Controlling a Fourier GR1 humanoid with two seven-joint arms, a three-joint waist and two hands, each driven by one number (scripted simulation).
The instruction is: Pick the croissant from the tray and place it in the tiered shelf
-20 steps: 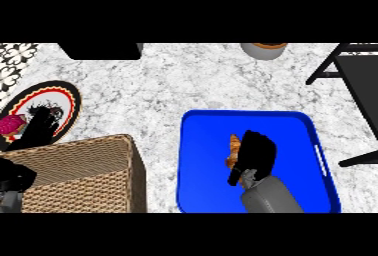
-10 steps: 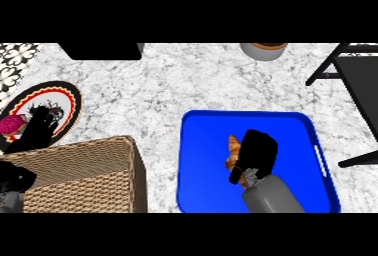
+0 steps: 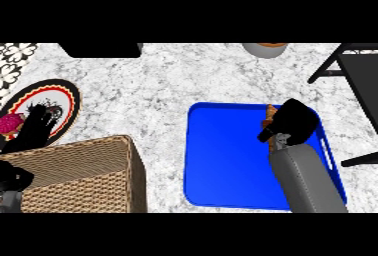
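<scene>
A brown croissant (image 3: 271, 112) shows at the far right part of the blue tray (image 3: 229, 155), mostly hidden by my right hand (image 3: 294, 122), whose fingers are curled round it. The grey right forearm runs up over the tray's right side from the lower edge. The black tiered shelf (image 3: 358, 67) stands at the right edge, beyond the tray. My left hand (image 3: 33, 131) rests at the lower left edge, over the wicker basket.
A wicker basket (image 3: 74, 175) fills the lower left. The round patterned plate (image 3: 60, 95) with a pink item (image 3: 10, 123) lies at the left edge. A grey pot (image 3: 264, 48) and a black object (image 3: 100, 49) sit along the far edge of the marble counter.
My right hand has moved away from me and to the right with the croissant, from the tray's middle to its far right corner. The left hand has stayed put.
</scene>
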